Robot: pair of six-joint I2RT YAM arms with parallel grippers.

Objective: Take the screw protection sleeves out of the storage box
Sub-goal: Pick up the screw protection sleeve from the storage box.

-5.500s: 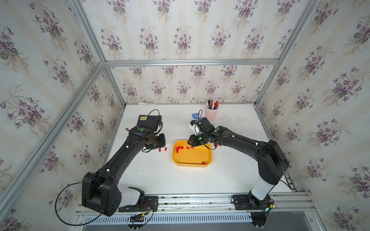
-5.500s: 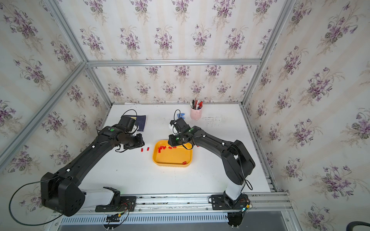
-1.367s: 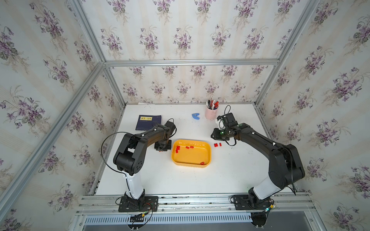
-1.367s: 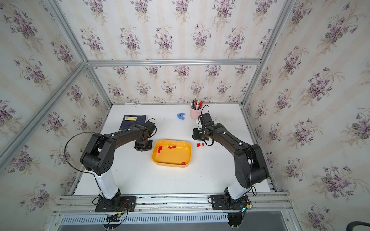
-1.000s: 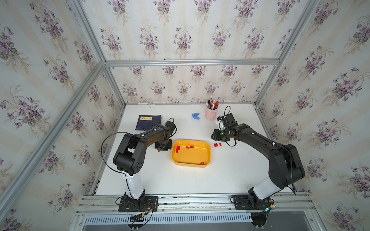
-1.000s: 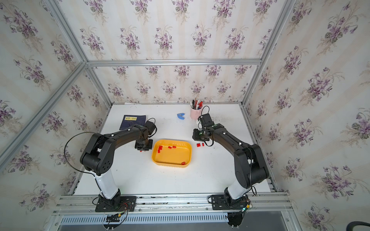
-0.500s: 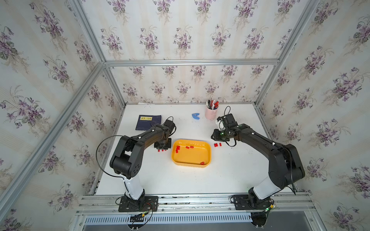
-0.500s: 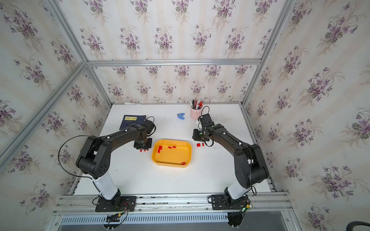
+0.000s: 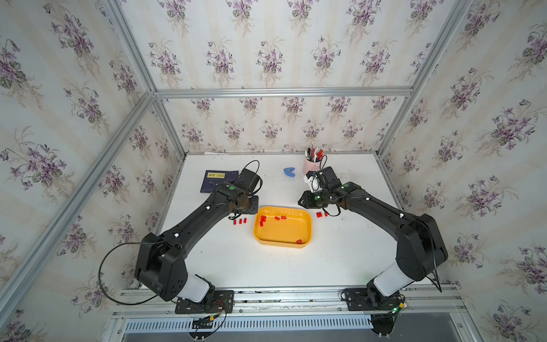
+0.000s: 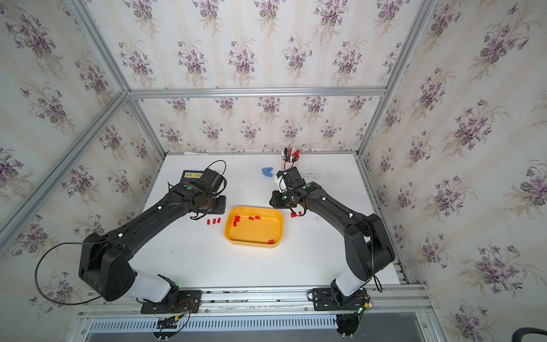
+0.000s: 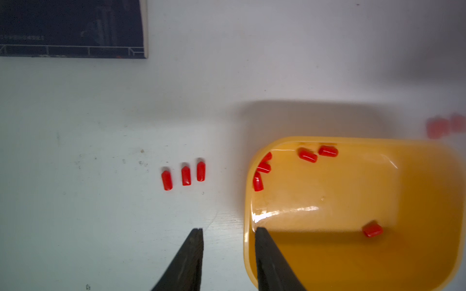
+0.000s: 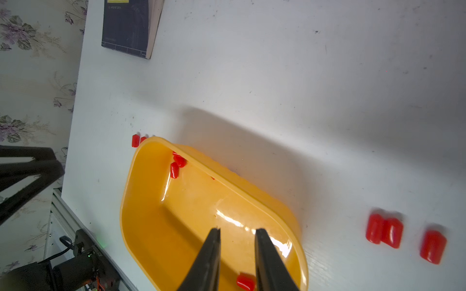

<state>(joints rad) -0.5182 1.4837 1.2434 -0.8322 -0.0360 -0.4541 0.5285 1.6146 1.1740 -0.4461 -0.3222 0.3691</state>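
The storage box (image 9: 282, 232) is a yellow tray at mid-table, seen in both top views (image 10: 251, 234). Several red screw protection sleeves (image 9: 262, 220) lie inside it, most near its far-left corner (image 11: 262, 167) and one at the near right (image 9: 299, 241). Three more sleeves (image 11: 186, 175) stand in a row on the table left of the tray, and three (image 12: 389, 233) lie to its right. My left gripper (image 11: 229, 229) is open and empty, hovering over the tray's left rim. My right gripper (image 12: 238, 229) is open with nothing between its fingers, over the tray's far-right part.
A dark blue book (image 9: 219, 180) lies at the far left. A pink cup of pens (image 9: 309, 167) and a small blue object (image 9: 289, 171) are at the back. Metal frame posts and papered walls close in the table.
My left gripper has opened a little, and a row of three sleeves now lies left of the tray. My right gripper has shifted a little to the right.
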